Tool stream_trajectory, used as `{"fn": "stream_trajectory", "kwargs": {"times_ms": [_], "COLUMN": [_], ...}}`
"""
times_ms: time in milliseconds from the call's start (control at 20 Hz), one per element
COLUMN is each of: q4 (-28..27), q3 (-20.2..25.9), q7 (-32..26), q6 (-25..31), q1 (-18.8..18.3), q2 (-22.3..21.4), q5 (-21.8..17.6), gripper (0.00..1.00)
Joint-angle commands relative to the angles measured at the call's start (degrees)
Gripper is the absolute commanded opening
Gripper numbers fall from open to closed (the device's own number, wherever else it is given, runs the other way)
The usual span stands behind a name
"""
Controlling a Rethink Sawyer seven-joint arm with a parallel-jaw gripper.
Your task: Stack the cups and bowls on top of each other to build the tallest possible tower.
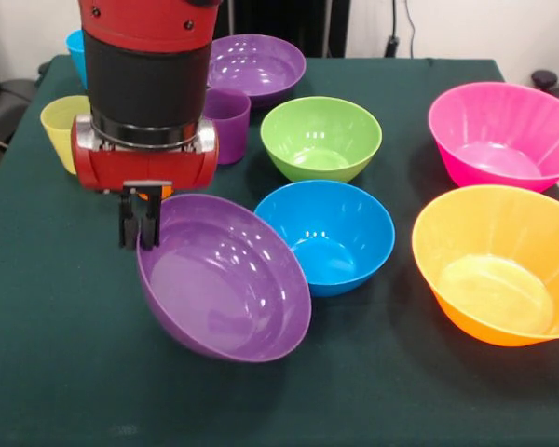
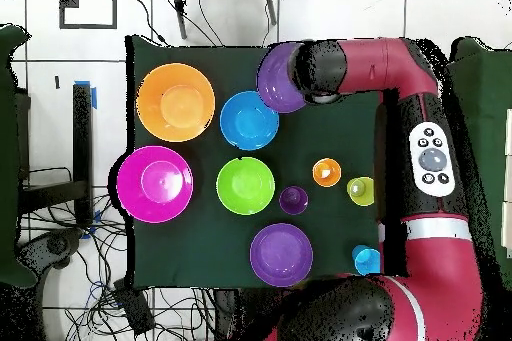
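Tilted purple bowl (image 1: 225, 284) is hanging from clenched fingers (image 1: 149, 222) gripping its left rim, blue bowl (image 1: 328, 233) sitting immediately right.

You see the orange cup (image 1: 158, 193) mostly hidden behind the arm, blue cup (image 1: 75, 47) half-covered, orange bowl (image 1: 498, 265) cut at right edge.

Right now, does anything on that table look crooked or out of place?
Yes. The purple bowl nearest the camera is tipped steeply on its side, its opening facing out rather than up. The gripper pinches its rim, so it seems held that way. It leans beside the blue bowl. The other bowls sit level, and nothing looks spilled or broken.
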Motion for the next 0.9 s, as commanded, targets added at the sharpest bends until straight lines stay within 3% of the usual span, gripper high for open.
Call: {"fn": "stream_trajectory", "kwargs": {"times_ms": [50, 500, 650, 900], "q4": [8.82, 8.53, 8.72, 7.34], "q3": [-4.38, -5.27, -4.86, -6.69], "q7": [8.37, 6.31, 3.77, 0.42], "q6": [-2.87, -2.91, -0.07, 4.76], "q1": [1.30, 1.18, 0.42, 2.33], "q2": [-3.04, -3.21, -5.43, -9.25], "q5": [1.66, 4.17, 6.45, 6.36], "gripper": [0.00, 0.00, 0.00, 0.00]}}
